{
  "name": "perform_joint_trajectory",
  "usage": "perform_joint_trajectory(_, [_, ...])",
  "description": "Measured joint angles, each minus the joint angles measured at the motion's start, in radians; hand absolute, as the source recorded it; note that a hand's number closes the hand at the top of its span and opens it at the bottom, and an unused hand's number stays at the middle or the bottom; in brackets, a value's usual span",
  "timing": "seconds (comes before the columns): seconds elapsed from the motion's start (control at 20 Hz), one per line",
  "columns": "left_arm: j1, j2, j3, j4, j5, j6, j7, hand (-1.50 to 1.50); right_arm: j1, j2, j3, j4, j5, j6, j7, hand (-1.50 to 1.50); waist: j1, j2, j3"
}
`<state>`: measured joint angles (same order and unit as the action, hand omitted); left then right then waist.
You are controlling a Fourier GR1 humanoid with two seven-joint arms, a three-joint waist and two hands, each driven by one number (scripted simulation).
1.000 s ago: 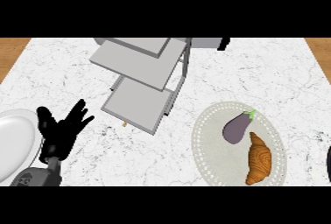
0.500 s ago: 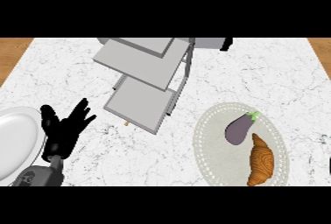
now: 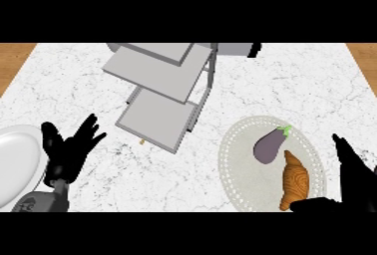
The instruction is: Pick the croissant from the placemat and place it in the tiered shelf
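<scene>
Right hand [image 3: 355,172]: fingers straight, thumb apart, holding nothing, beside croissant [image 3: 294,180] on placemat [image 3: 242,169]. Risk: closing could nudge the eggplant [image 3: 270,146] just beside it, or catch only the croissant's tip.

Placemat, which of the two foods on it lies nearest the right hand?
The golden-brown croissant, just beside the right hand; the purple eggplant lies farther up and left.

Backdrop: white marble surface, wood floor at the corners.
The surface [image 3: 294,84] fills nearly the whole frame, white stone with fine grey veining, lit evenly with no glare. Its left and right edges slant outward toward the bottom of the frame. Brown wood-grain floor [image 3: 13,55] shows past those edges, in the upper left and upper right corners. No walls or windows in view.
</scene>
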<state>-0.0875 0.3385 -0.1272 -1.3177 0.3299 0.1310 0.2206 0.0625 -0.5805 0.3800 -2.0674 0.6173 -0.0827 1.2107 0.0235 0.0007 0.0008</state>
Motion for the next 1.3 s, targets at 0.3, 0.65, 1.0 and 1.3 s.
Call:
perform_joint_trajectory(0.3, [0.021,-0.008,0.008,-0.017,-0.003,0.001,-0.003,0.0,-0.036,0.097,0.02,0.086,0.112,0.038,0.006,-1.5,-0.01,-0.002,0.001])
perform_joint_trajectory(0.65, [0.05,-0.01,0.019,-0.039,-0.01,-0.004,-0.006,0.0,-0.04,0.22,0.021,0.165,0.227,0.059,-0.006,-1.5,-0.017,-0.004,0.001])
perform_joint_trajectory(1.0, [0.045,-0.01,0.03,-0.045,-0.021,0.001,0.029,0.0,-0.035,0.298,-0.012,0.239,0.325,0.09,-0.028,-1.5,-0.021,-0.003,0.001])
perform_joint_trajectory(1.3, [0.04,-0.02,0.048,-0.026,-0.031,-0.016,0.019,0.0,-0.012,0.336,-0.067,0.314,0.398,0.09,-0.087,-1.5,-0.023,-0.004,0.003])
